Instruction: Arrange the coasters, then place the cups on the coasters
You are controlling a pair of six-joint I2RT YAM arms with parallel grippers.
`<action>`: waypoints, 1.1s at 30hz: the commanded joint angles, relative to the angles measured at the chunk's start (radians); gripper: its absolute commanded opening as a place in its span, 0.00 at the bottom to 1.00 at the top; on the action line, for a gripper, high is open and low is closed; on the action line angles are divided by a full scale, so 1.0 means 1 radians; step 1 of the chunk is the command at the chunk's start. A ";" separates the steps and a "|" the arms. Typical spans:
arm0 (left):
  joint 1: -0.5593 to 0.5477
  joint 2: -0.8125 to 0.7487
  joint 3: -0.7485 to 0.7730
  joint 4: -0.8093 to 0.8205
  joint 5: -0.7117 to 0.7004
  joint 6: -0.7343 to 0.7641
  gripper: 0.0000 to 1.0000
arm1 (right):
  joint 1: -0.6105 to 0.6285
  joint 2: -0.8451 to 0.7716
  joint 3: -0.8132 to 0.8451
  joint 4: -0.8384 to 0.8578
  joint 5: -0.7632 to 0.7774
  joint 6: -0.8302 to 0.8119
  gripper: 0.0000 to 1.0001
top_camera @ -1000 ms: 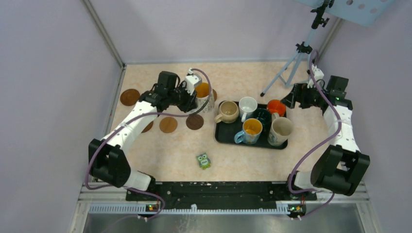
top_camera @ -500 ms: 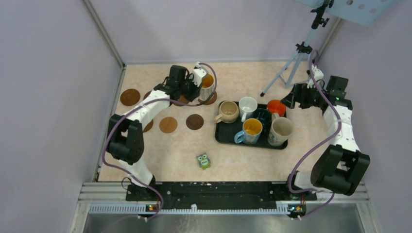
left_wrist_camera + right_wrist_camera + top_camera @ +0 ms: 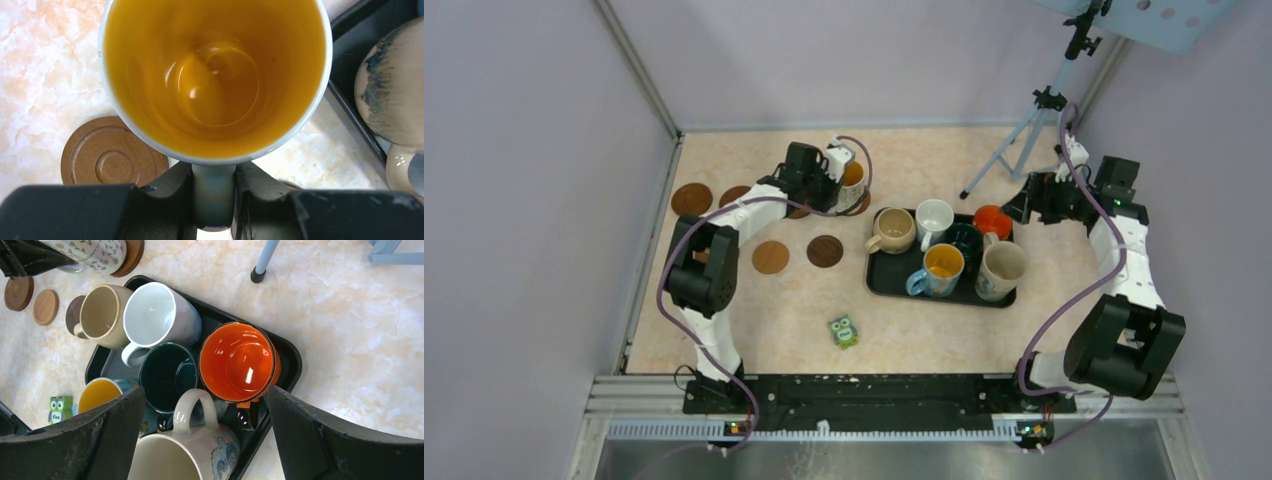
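Observation:
My left gripper is shut on the handle of a cream cup with an orange inside. The cup is upright at the back of the table over a brown coaster; whether it rests on it I cannot tell. Another ringed coaster lies just left of it. More coasters lie on the left. My right gripper is open at the back right corner of the black tray, just right of the orange-red cup, with the dark green cup and a cream cup beyond.
The tray also holds a beige cup, a white cup and a blue-handled cup. A small green owl figure stands near the front. A tripod stands at the back right. Walls close in both sides.
The left arm has swung the cream cup back and slightly right, over the rear coaster, with its elbow folding in. The right arm has stayed still.

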 commanded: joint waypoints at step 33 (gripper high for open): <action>0.008 0.039 0.096 0.145 0.053 -0.101 0.27 | -0.002 0.012 -0.010 0.016 -0.023 -0.010 0.91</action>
